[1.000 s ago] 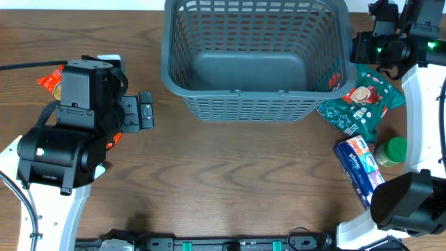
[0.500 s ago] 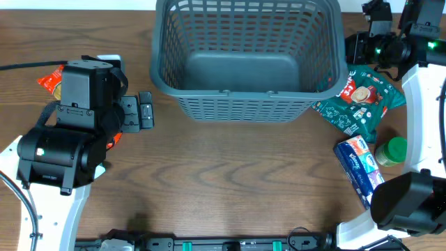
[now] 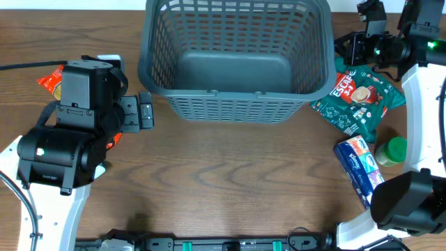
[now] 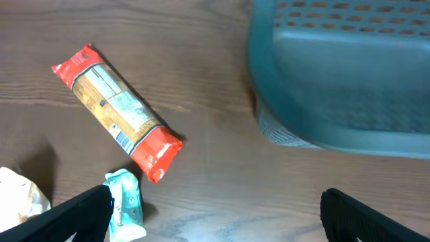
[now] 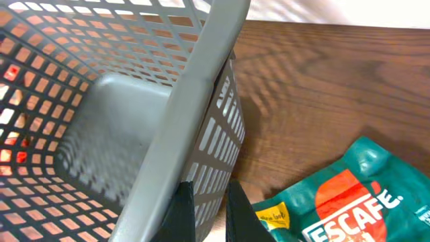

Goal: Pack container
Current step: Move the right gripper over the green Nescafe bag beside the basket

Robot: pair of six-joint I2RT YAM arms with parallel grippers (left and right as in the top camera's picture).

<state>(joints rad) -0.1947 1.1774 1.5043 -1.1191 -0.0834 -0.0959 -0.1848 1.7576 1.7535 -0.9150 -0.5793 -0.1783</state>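
Container [image 3: 237, 97] sits far-centre on the table [image 3: 223, 174]: dark grey plastic, rounded corners, slotted lattice walls, whole solid base visible from overhead. Right gripper [image 5: 208, 202] is pressed against the outside of its right wall just under the rim. Left gripper [image 4: 216, 198] is spread wide, gripping nothing, hovering over wood left of the container.

Loose items:
- Glossy green Escafe pouch [image 3: 359, 97], touching the container's right corner.
- Blue tissue pack [image 3: 359, 167] just beside a green-lid bottle [image 3: 391, 151].
- Under the left arm: tube-shaped cracker pack with red ends [image 4: 117, 111], crinkled teal wipes pack [image 4: 126, 205].

Versus a second ago, the container has slid left; more of the pouch is uncovered. Left arm unmoved.
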